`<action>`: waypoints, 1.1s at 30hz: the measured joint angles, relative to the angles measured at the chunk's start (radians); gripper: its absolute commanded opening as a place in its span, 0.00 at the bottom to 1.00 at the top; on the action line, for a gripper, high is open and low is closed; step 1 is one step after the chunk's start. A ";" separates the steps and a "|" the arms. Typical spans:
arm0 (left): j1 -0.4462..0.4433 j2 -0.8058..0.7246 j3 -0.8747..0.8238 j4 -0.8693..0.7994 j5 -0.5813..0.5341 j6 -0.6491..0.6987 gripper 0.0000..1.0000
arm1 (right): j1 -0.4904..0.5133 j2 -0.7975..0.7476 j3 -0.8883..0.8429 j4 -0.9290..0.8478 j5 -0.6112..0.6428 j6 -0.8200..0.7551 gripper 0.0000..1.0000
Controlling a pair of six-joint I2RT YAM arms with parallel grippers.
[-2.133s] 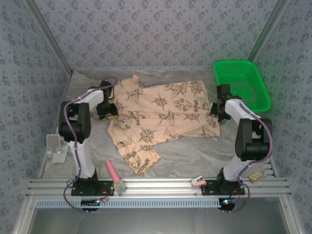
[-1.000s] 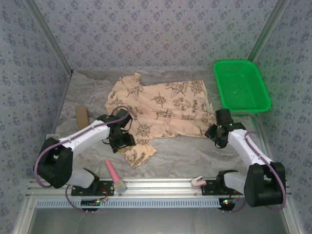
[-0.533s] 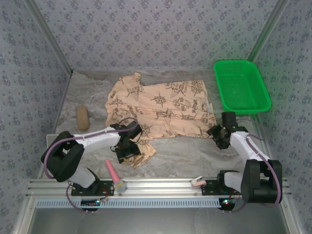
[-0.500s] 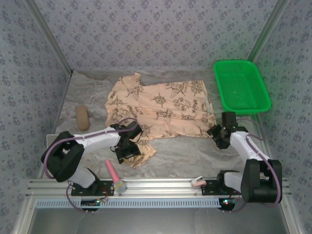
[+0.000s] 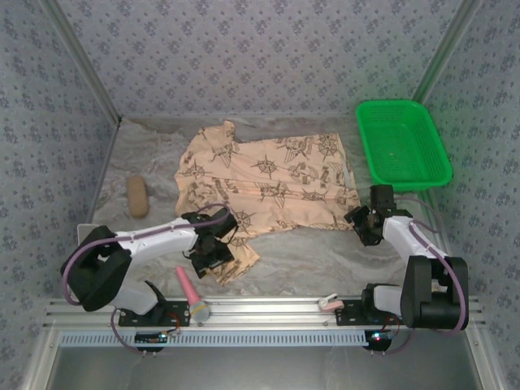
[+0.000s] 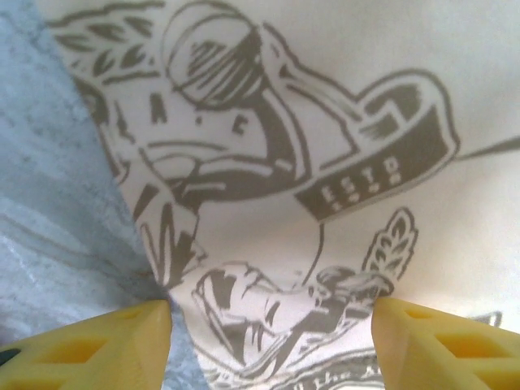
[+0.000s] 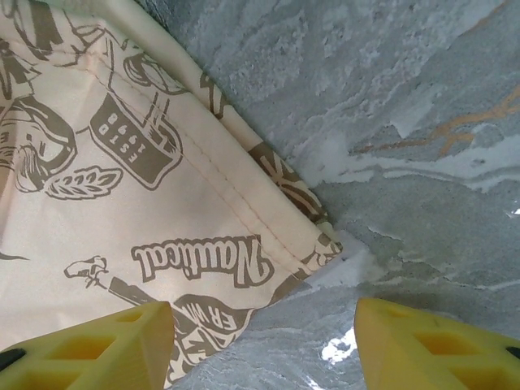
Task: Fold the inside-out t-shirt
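my left gripper has its fingers spread wide and pinches nothing. the t-shirt lies flat between and ahead of the tips, its edge passing my left tip onto the table. my right gripper is spread too, with the shirt's hemmed corner between the tips, nearer the right one, and bare table at the right one.

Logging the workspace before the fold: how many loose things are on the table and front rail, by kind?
Peach printed cloth t-shirt: 1
Green plastic basket: 1
Brown oblong block: 1
Pink-handled tool: 1
Small pale pink clip: 1
White phone stand: 1
Total: 6
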State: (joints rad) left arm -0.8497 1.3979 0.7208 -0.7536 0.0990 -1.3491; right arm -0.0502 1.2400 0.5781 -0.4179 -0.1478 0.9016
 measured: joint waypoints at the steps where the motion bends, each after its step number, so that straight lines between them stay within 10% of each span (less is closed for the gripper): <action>1: -0.012 -0.024 -0.002 -0.010 -0.006 -0.013 0.66 | 0.000 0.000 0.000 0.000 0.000 0.000 0.61; 13: -0.039 0.000 -0.043 0.011 -0.005 -0.063 0.58 | -0.005 0.046 0.003 0.005 -0.009 -0.008 0.59; 19: -0.041 0.045 -0.010 0.001 0.015 -0.064 0.09 | -0.018 0.066 0.010 0.008 -0.032 0.020 0.59; 23: -0.031 0.023 -0.014 -0.001 0.016 -0.061 0.00 | -0.028 0.080 0.013 0.003 -0.029 0.051 0.46; 28: 0.034 -0.091 -0.022 -0.041 -0.067 -0.050 0.00 | -0.032 0.118 0.033 -0.065 0.018 0.061 0.00; 33: 0.105 -0.278 0.020 -0.143 -0.154 -0.035 0.00 | -0.027 0.106 0.031 -0.075 0.038 0.105 0.00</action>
State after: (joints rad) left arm -0.7452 1.1194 0.7406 -0.8963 -0.0555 -1.3846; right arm -0.0772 1.3464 0.6094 -0.4931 -0.1097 1.0061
